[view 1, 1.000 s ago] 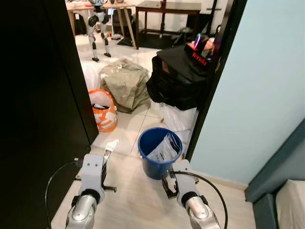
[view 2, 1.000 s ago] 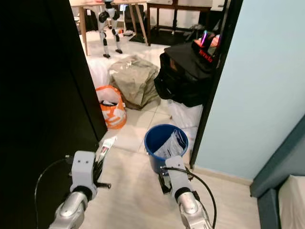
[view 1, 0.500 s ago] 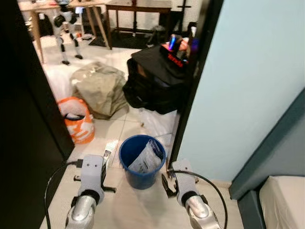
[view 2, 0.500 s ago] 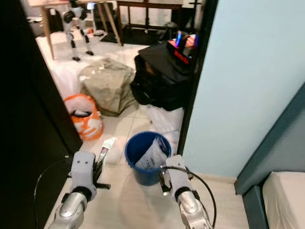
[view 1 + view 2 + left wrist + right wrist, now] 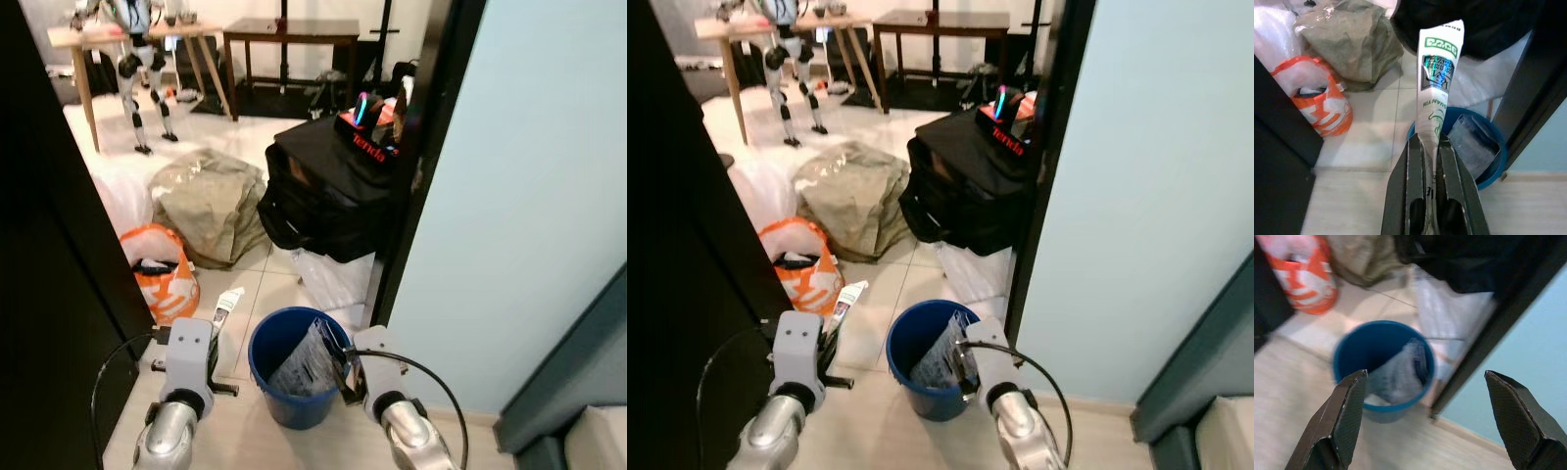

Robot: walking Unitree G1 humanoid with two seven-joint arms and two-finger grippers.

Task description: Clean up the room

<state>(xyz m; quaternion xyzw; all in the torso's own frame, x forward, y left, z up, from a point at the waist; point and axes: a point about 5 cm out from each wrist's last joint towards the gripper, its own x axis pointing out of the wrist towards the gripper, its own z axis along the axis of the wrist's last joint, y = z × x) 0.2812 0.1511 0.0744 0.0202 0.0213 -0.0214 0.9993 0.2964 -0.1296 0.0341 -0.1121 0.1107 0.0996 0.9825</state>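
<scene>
The left gripper (image 5: 1431,147) pinches a flat white-and-green crinkled plastic wrapper (image 5: 1438,73) beside the round blue plastic bucket (image 5: 277,364) on the floor, while the right gripper (image 5: 1425,421) gapes wide over it

Blue bucket (image 5: 294,377), orange-white bag (image 5: 162,272), green-printed white wrapper (image 5: 1437,83)

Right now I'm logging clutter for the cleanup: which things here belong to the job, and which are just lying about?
In the job:
- left gripper, shut on the white wrapper
- blue bucket, already holding a plastic packet
- right gripper, open

Lying about:
- orange bag
- olive sack
- black bag
</scene>
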